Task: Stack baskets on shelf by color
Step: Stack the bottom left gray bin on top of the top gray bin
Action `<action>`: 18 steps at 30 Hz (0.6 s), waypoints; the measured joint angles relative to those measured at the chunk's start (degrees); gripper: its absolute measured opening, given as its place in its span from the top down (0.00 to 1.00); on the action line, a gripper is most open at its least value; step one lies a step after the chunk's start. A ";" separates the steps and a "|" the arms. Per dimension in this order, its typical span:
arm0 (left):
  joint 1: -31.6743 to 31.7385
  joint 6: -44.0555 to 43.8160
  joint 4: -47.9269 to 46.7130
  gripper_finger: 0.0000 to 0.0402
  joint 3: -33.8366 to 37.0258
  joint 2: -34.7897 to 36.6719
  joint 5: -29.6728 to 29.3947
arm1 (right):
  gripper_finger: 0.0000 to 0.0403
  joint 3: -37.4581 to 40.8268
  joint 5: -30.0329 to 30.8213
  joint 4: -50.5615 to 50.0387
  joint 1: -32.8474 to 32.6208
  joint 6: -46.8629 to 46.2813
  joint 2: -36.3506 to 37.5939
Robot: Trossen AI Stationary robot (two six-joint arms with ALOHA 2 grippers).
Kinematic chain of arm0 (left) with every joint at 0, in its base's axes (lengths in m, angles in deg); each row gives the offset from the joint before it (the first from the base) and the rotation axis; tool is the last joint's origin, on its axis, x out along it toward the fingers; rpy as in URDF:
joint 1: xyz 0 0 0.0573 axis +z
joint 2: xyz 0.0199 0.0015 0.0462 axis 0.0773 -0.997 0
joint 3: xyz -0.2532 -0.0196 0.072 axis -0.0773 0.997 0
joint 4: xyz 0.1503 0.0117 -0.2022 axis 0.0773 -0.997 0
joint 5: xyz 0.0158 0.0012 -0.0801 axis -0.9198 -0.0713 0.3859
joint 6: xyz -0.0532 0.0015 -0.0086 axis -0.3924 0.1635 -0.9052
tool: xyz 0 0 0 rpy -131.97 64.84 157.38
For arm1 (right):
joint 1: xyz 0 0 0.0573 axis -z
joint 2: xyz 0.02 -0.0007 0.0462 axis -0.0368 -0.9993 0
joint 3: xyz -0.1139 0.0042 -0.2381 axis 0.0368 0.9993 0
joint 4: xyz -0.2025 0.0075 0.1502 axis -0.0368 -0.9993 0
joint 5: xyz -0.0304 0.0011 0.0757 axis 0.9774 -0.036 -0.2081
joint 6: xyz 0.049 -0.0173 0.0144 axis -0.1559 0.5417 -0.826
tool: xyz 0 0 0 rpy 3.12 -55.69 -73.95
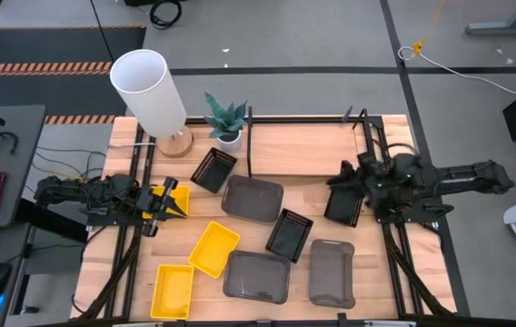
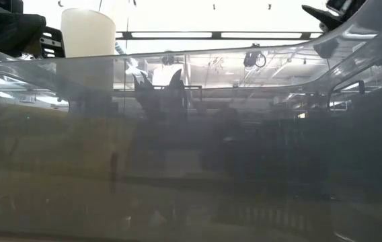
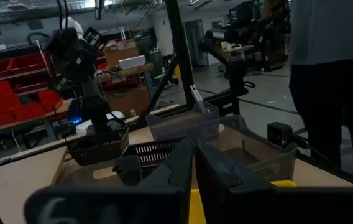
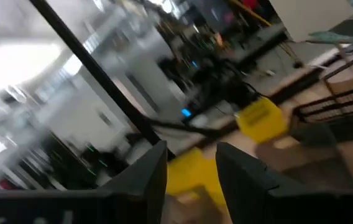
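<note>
My left gripper (image 1: pixel 163 202) (image 3: pixel 194 169) is at the table's left edge, shut on nothing, above a yellow basket (image 1: pixel 181 198) (image 4: pixel 260 118). Two more yellow baskets (image 1: pixel 214 248) (image 1: pixel 173 291) lie flat near the front. My right gripper (image 1: pixel 338 184) (image 4: pixel 192 163) is open at the table's right, beside a black perforated basket (image 1: pixel 343 207) (image 3: pixel 99 148); I cannot tell whether it touches it. Other black baskets (image 1: pixel 213 169) (image 1: pixel 289 234) and three grey baskets (image 1: pixel 253 199) (image 1: pixel 256 276) (image 1: pixel 332 272) rest on the wood. The thin black shelf frame (image 1: pixel 250 145) stands at the far side. My left gripper has nothing between its two fingers, which come in roughly level from the table's left. The fingers themselves meet above the basket. The basket lies under the gripper and ends about at the fingertips.
A white cylindrical lamp shade (image 1: pixel 152 89) and a small potted plant (image 1: pixel 227 121) stand at the far left. A grey basket wall (image 2: pixel 191 148) fills the low view close to the camera. A person (image 3: pixel 332 74) stands beyond the table. Bare wood (image 1: pixel 303 145) lies inside the shelf frame.
</note>
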 joint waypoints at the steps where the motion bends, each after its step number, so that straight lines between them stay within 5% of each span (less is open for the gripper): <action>1: 0.00 -0.02 -0.01 0.93 -0.02 0.00 -0.02 | 0.65 -1.96 0.02 -2.02 0.02 1.36 -2.38; 18: 0.00 -0.02 0.01 0.94 0.00 0.00 0.00 | 0.67 -14.58 -6.02 8.33 -3.22 -6.08 -35.76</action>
